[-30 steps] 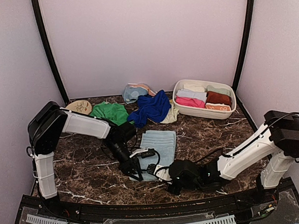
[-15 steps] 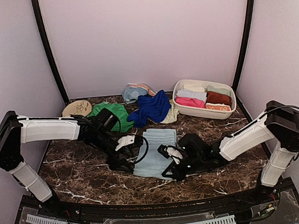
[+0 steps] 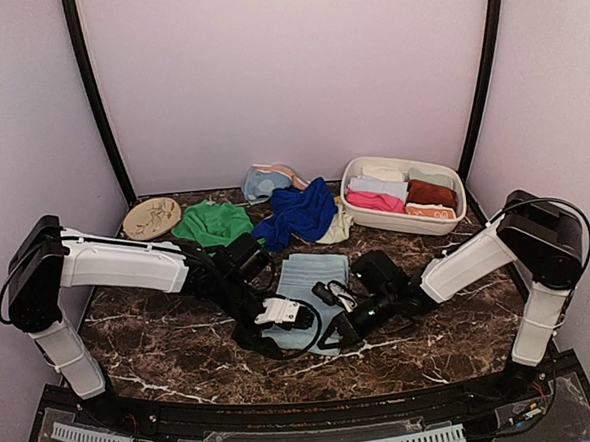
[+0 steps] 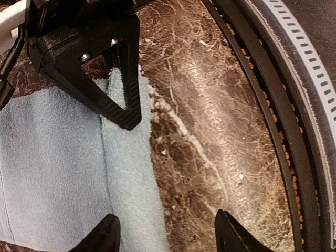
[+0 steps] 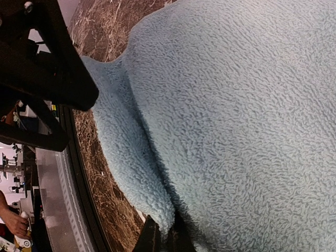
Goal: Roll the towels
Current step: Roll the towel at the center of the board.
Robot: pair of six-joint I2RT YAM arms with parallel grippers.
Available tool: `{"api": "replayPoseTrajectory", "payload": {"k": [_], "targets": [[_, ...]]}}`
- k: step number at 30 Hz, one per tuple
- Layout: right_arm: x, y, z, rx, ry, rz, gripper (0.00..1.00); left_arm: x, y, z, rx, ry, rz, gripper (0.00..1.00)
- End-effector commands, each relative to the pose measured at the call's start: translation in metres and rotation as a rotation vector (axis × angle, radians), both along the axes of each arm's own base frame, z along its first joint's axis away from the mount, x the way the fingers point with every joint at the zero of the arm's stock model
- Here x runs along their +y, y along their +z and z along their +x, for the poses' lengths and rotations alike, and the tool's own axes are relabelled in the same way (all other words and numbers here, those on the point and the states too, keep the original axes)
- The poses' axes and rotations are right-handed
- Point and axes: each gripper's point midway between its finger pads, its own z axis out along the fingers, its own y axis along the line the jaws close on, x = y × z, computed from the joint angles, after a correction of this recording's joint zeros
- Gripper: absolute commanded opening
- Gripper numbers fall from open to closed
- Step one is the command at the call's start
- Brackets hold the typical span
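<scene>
Table [image 3: 152,335]: dark marbled top on which all items were set.
Loose towels [image 3: 297,213]: a heap was seen at 12 o'clock, unrolled, well apart from both grippers.
Basin [image 3: 416,226]: placed at 2 o'clock, with rolled towels [image 3: 376,201] packed inside.
Light blue towel [image 3: 313,272]: laid flat near the table centre, toward 6 o'clock; no roll had been started, by the look of it.
Right gripper [image 5: 160,237]: fingers were pressed together on a small fold of the towel's near edge, at 5 o'clock of the cloth.
Left gripper [image 4: 168,239]: fingers were spread, one tip over the cloth and one over bare table, with the near edge between them and nothing gripped.
Risk, uneven start: with only one corner pinched, the edge would probably be turned over askew, and a cone rather than a cylinder would be formed.
Risk, slip: the pinch was shallow, so the fold could be pulled free.
Risk, contact: the grippers were close together; fingers could be struck during closing.
</scene>
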Motion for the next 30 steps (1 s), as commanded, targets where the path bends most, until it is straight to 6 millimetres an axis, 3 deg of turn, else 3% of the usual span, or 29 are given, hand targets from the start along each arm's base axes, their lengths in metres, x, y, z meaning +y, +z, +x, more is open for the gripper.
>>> {"api": "replayPoseTrajectory", "payload": {"k": [1, 8, 17, 19, 22, 25, 30], "targets": [[-0.023, -0.028, -0.013, 0.144, -0.025, -0.109, 0.00, -0.004, -0.009, 0.016, -0.108, -0.026, 0.024, 0.61], [-0.025, -0.026, -0.013, 0.194, -0.011, -0.097, 0.00, -0.002, -0.021, 0.024, -0.145, 0.020, 0.011, 0.50], [-0.033, -0.033, -0.012, 0.235, -0.013, -0.121, 0.00, -0.012, 0.024, 0.025, -0.125, 0.067, -0.061, 0.72], [-0.034, -0.033, -0.010, 0.238, -0.019, -0.124, 0.00, -0.013, 0.029, 0.020, -0.099, 0.054, -0.065, 0.72], [-0.035, -0.034, -0.007, 0.242, -0.032, -0.126, 0.00, -0.012, 0.034, 0.002, -0.012, 0.010, -0.066, 0.64], [-0.036, -0.034, -0.006, 0.247, -0.038, -0.127, 0.00, -0.004, 0.025, -0.015, 0.040, -0.034, -0.015, 0.56], [-0.035, -0.036, -0.005, 0.250, -0.042, -0.134, 0.00, 0.004, -0.009, -0.006, 0.009, -0.014, 0.077, 0.55]]}}
